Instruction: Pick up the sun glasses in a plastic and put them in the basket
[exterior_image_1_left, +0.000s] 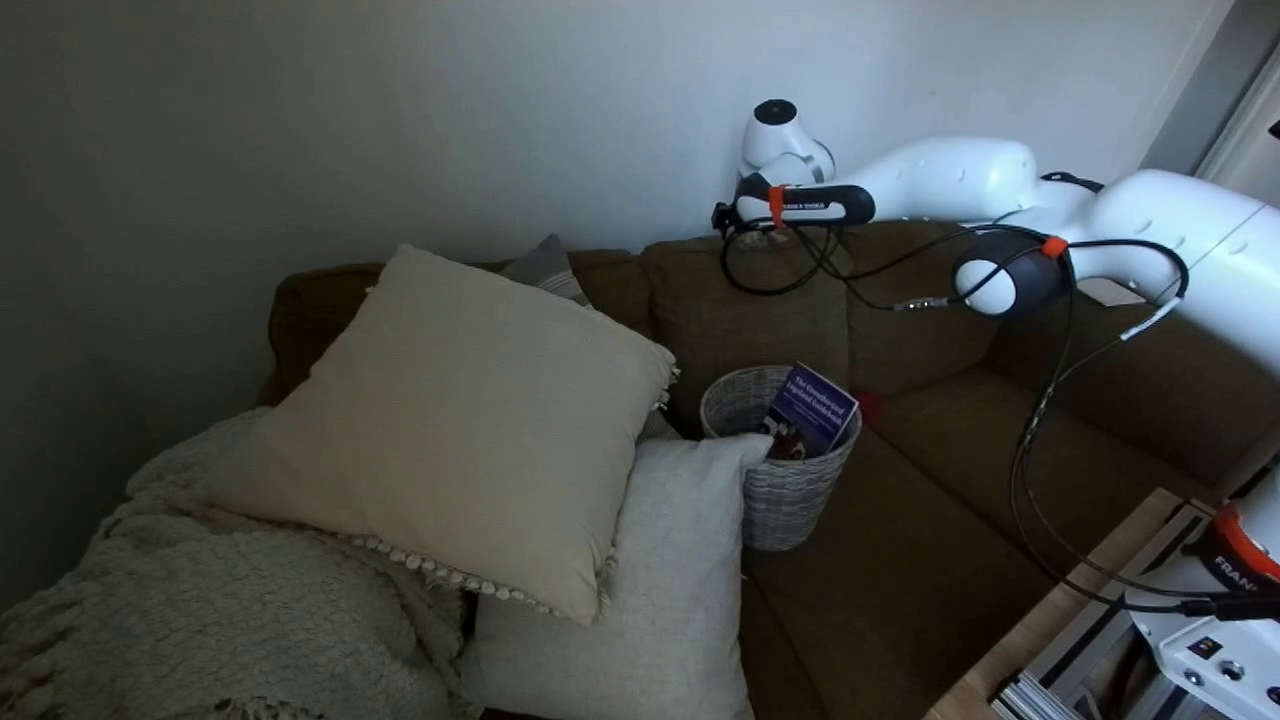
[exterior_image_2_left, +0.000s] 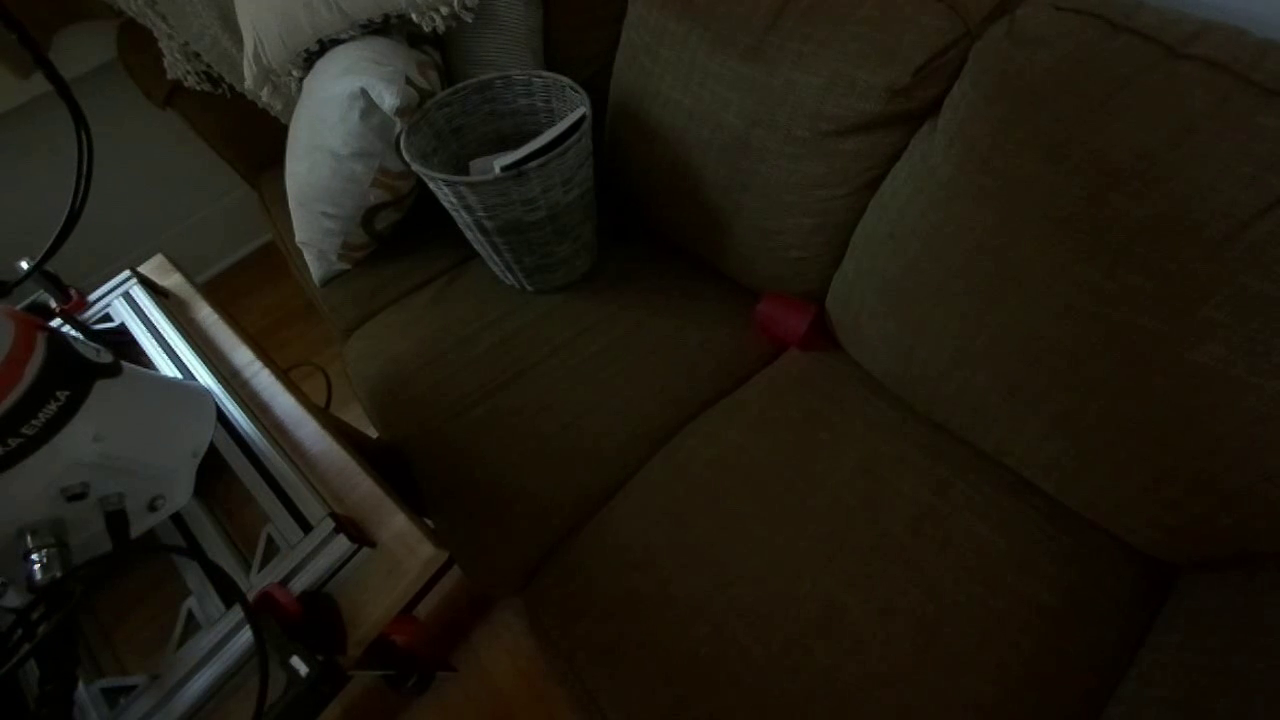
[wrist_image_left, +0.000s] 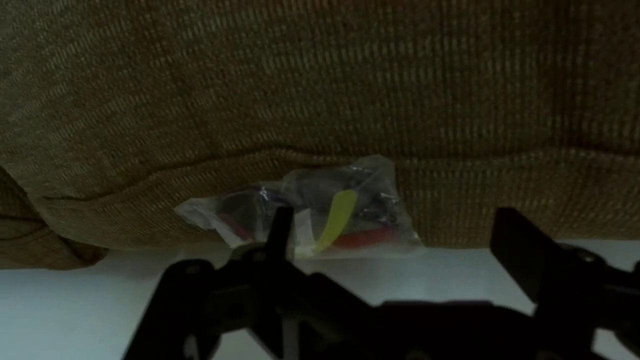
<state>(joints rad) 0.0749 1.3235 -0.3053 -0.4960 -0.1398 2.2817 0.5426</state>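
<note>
The sunglasses in clear plastic (wrist_image_left: 350, 215) lie on the top edge of the brown sofa back, by the pale wall, in the wrist view. Yellow, red and dark parts show through the plastic. My gripper (wrist_image_left: 395, 212) is open. Its left finger overlaps the plastic in the picture and its right finger is well to the right of it; contact cannot be told. In an exterior view the hand is above the sofa back, its fingers mostly hidden. The whitish-grey woven basket stands on the seat in both exterior views (exterior_image_1_left: 795, 505) (exterior_image_2_left: 520, 225).
A purple book (exterior_image_1_left: 810, 410) leans inside the basket. Big cream pillows (exterior_image_1_left: 480, 400) (exterior_image_1_left: 640, 590) and a fluffy blanket (exterior_image_1_left: 230, 590) lie beside it. A red object (exterior_image_2_left: 790, 322) sits between the cushions. The wall (exterior_image_1_left: 480, 120) is close behind the hand; cables hang from the arm.
</note>
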